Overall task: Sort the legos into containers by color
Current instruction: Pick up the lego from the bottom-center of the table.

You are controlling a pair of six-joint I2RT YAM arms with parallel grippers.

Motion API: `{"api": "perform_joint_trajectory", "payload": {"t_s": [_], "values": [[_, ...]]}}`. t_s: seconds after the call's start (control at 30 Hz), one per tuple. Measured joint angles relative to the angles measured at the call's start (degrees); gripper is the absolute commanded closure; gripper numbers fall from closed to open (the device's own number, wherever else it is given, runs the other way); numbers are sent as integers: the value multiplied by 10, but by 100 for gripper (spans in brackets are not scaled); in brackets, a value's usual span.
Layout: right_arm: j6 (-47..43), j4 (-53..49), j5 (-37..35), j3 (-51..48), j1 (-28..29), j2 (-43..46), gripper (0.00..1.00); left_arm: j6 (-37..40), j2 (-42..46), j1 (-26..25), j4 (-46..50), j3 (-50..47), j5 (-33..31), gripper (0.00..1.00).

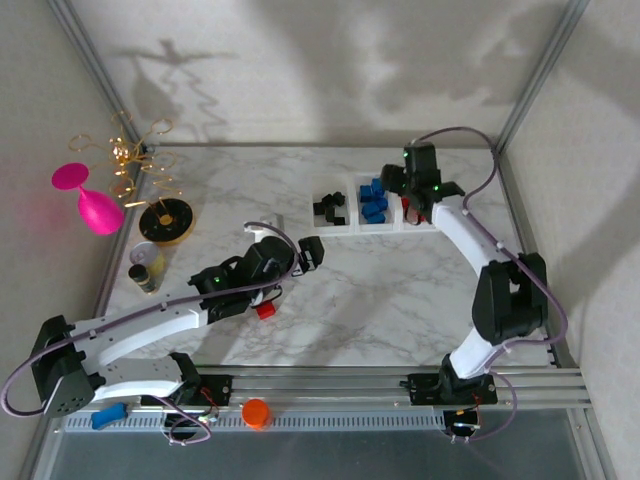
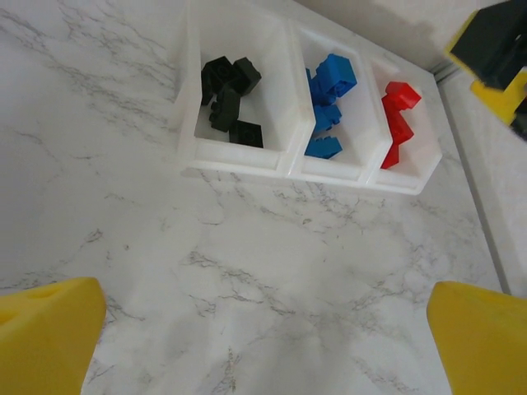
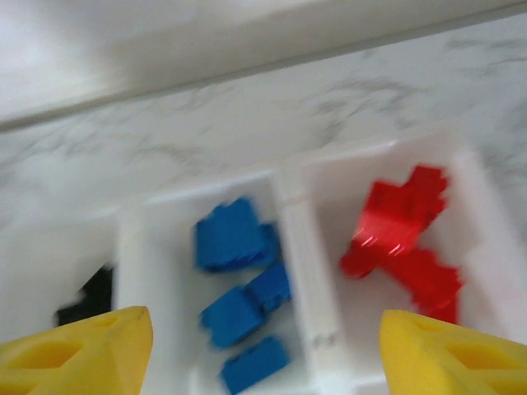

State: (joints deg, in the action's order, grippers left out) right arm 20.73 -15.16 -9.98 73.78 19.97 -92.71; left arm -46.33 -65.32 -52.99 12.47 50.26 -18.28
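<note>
**Q:** Where were the legos at that moment?

**A:** Nearly all of them lay in the containers [image 2: 284, 164] at the far side of the table [image 1: 400, 320]. The black bricks [image 2: 226, 103] were in the left bin, the blue bricks [image 2: 329, 99] in the middle one and the red bricks [image 2: 398, 119] in the right one. I saw no colour mixed in with another.

**Q:** So the sorting was done?

**A:** Not quite, as I judged it. One loose red brick [image 1: 265, 310] lay on the marble, well apart from the bins and just beside my left forearm. I could not tell whether that arm hid anything more.

**Q:** And your hands?

**A:** My right gripper [image 3: 263, 350] hung over the bins, roughly above the wall between blue and red. Its yellow fingers [image 3: 453, 346] were spread wide with nothing between them. My left gripper [image 2: 263, 333] was over bare marble, facing the bins from some way off. It was spread even wider and held nothing.

**Q:** What was left, then?

**A:** By my reckoning, only that red brick, which belonged in the right bin. The orange cap [image 1: 256, 412] and the blue clip [image 1: 108, 416] by the rail were not mine to sort.
</note>
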Motion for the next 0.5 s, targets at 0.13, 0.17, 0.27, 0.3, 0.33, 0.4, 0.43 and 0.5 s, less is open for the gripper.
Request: {"api": "perform_joint_trajectory", "payload": {"t_s": [0.13, 0.17, 0.27, 0.3, 0.33, 0.4, 0.43, 0.5], "values": [[7, 16, 21, -84, 78, 46, 24, -9, 42, 1, 18, -16, -14, 1], [9, 20, 24, -100, 94, 53, 23, -12, 52, 1, 23, -21, -17, 0], [15, 35, 28, -147, 154, 68, 21, -26, 85, 2, 50, -39, -29, 0], [16, 43, 28, -162, 176, 70, 20, -32, 98, 2, 60, -45, -34, 0], [17, 52, 30, -174, 199, 70, 19, -38, 109, 2, 71, -49, -38, 0], [18, 64, 34, -192, 240, 67, 18, -47, 134, 2, 88, -58, -45, 0], [18, 70, 35, -195, 262, 62, 17, -51, 146, 2, 98, -62, -49, 0], [18, 84, 36, -196, 300, 47, 15, -60, 170, 2, 118, -68, -56, 0]]}}
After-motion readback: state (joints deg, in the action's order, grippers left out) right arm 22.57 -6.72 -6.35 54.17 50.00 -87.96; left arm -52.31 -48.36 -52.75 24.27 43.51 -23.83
